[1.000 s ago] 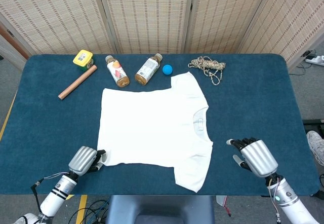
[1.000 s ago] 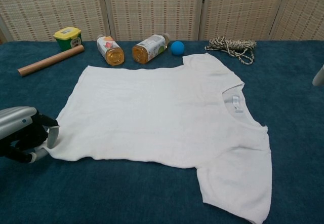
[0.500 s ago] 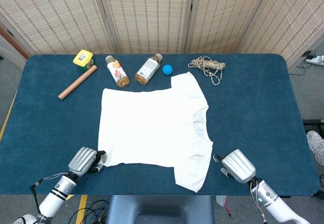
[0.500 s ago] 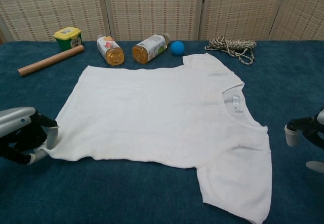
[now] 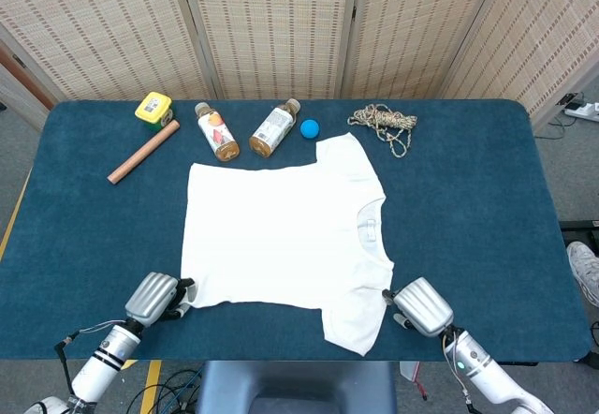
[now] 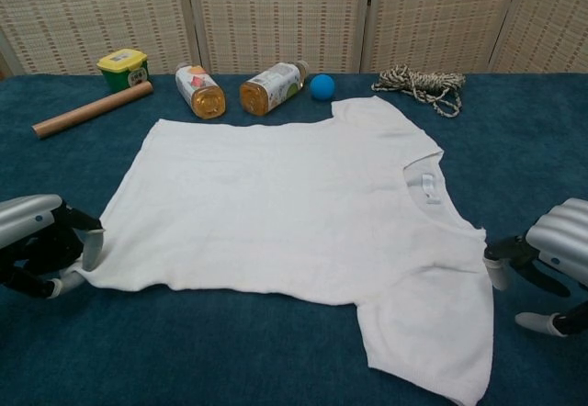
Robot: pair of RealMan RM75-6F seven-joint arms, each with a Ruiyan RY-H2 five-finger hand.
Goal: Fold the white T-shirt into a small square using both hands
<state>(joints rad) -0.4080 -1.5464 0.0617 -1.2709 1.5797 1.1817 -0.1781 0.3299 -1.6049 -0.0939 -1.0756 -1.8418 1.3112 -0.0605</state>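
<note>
The white T-shirt [image 5: 285, 241] lies flat at table centre, collar toward 3 o'clock and hem toward 9 o'clock, spread fully so both ends can be gripped for the first fold. The left hand [image 6: 41, 254] sits at the hem corner near 7 o'clock, fingers curled around the fabric edge in an apparent pinch. The right hand [image 6: 542, 264] is beside the near sleeve at 5 o'clock, fingers [image 6: 496, 261] parted, touching the sleeve edge but not gripping it.

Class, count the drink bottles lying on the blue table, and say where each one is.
2. One bottle lies beyond the T-shirt's far edge, right of the wooden rod. The other bottle lies just right of it, beside the blue ball. None appears hidden.
</note>
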